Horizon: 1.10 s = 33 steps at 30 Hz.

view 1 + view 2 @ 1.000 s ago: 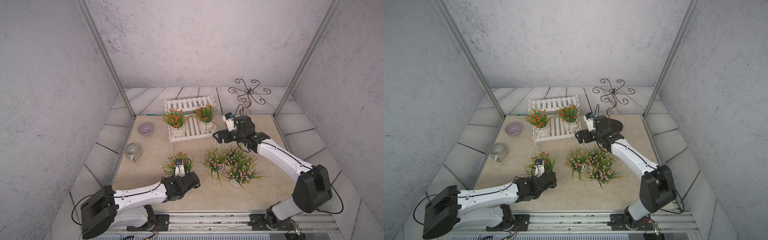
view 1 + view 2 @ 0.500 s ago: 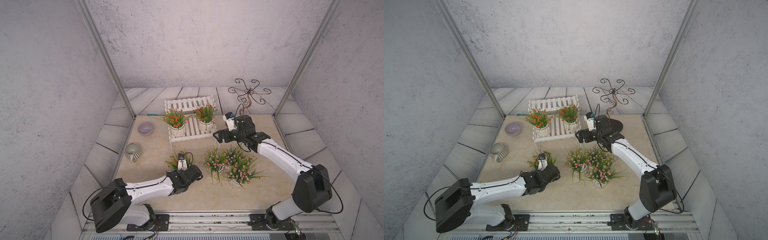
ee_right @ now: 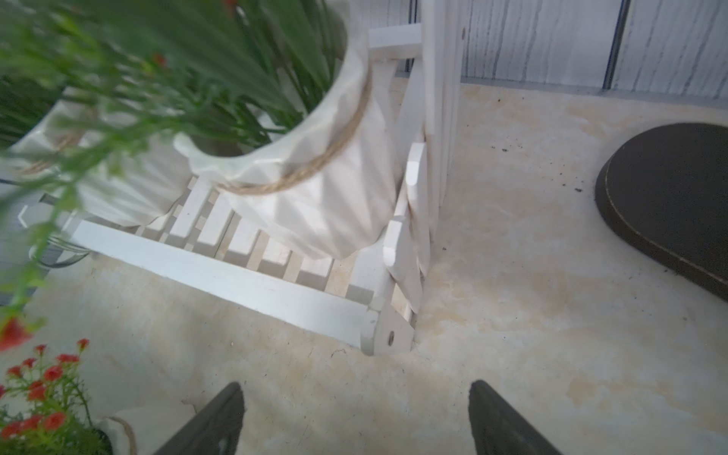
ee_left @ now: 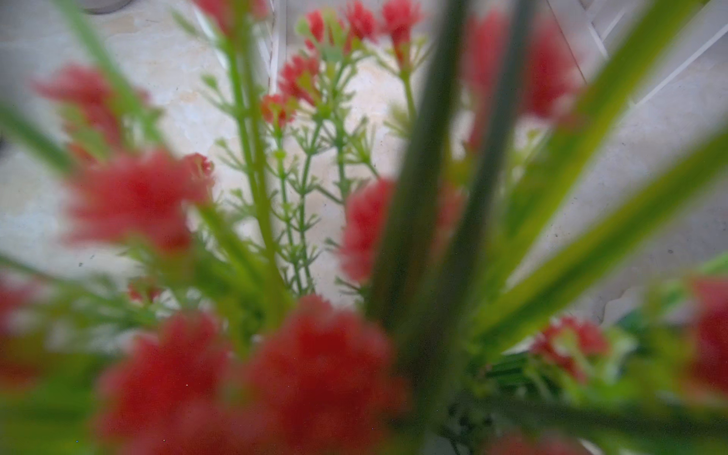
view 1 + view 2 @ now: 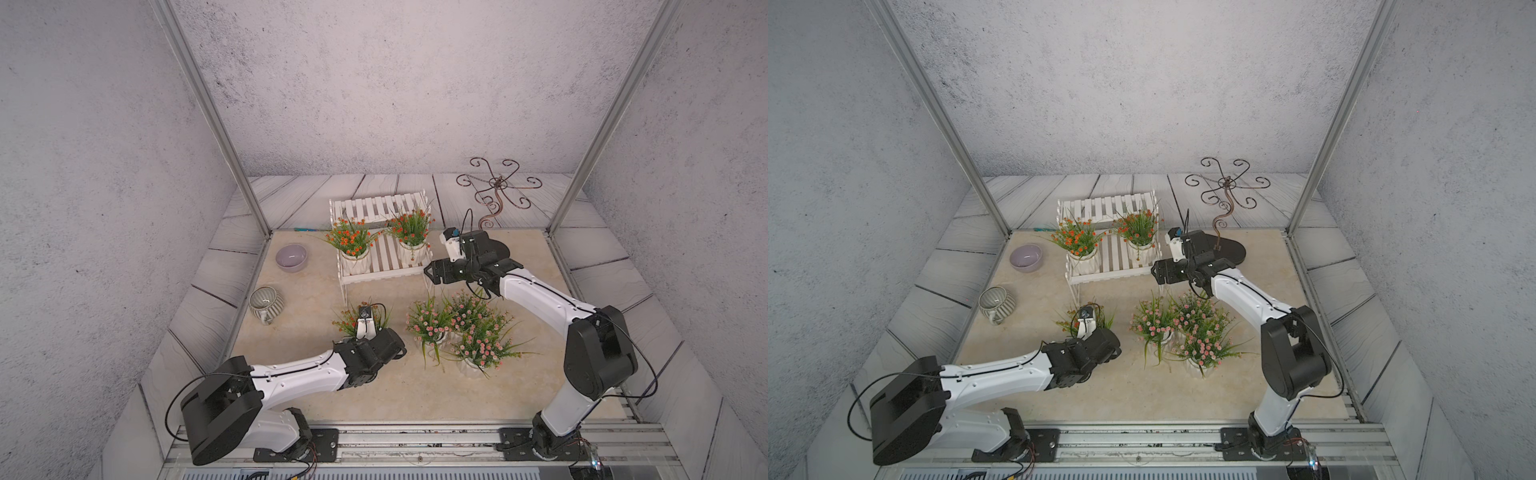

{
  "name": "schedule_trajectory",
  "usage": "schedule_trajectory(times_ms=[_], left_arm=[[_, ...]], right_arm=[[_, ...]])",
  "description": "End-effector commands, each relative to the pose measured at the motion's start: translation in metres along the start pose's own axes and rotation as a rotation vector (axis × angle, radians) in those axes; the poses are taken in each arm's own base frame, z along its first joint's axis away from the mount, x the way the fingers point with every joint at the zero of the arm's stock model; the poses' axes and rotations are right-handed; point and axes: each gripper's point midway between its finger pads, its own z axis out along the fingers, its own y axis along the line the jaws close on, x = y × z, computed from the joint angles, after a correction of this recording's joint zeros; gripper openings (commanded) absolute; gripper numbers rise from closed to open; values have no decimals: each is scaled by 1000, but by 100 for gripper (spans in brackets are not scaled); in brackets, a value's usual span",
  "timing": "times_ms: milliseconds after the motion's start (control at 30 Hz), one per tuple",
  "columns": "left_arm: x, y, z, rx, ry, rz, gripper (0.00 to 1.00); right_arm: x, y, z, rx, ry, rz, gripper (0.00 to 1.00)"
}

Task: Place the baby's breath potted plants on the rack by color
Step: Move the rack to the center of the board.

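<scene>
Two orange-red baby's breath potted plants (image 5: 351,245) (image 5: 409,232) stand on the lower tier of the white slatted rack (image 5: 380,205); its upper tier is bare. A third orange-red plant (image 5: 353,322) stands on the table, and my left gripper (image 5: 365,332) is pushed into it from the front. Its fingers are hidden by foliage, and the left wrist view is filled with blurred red flowers (image 4: 315,354). Three pink plants (image 5: 428,324) (image 5: 467,307) (image 5: 482,347) cluster to the right. My right gripper (image 3: 356,413) hovers open and empty beside the rack's right end (image 3: 386,338).
A lilac bowl (image 5: 291,257) and a grey ribbed pot (image 5: 266,303) sit at the left of the table. A dark scrolled metal stand (image 5: 496,187) rises at the back right, its oval base (image 3: 669,197) just behind my right gripper.
My left arm has reached forward into the orange-red plant on the table. The right gripper has stayed beside the rack's right end.
</scene>
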Motion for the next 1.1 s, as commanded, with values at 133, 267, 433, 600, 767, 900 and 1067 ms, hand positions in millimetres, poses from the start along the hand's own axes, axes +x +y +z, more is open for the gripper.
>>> schedule_trajectory(times_ms=[133, 267, 433, 600, 767, 900, 1067], left_arm=[[-1, -3, -6, 28, 23, -6, 60], [-1, -3, -8, 35, 22, -8, 61], [-1, -4, -8, 39, 23, -3, 61], [-1, -5, -8, 40, 21, 0, 62], [-2, -4, -10, 38, 14, 1, 62], [-3, -3, -12, 41, 6, 2, 62], [-5, -2, -14, 39, -2, 4, 62]], right_arm=[[-16, -13, 24, 39, -52, 28, 73], [-17, -16, 34, 46, -50, 32, 55], [-12, -12, 45, 32, -58, 34, 33], [-5, -1, 55, 56, -47, -12, 21], [-4, 4, 52, 89, -61, -30, 9], [-2, 4, 45, 131, -70, -31, 2], [7, -3, 27, 198, -78, -14, 1]])
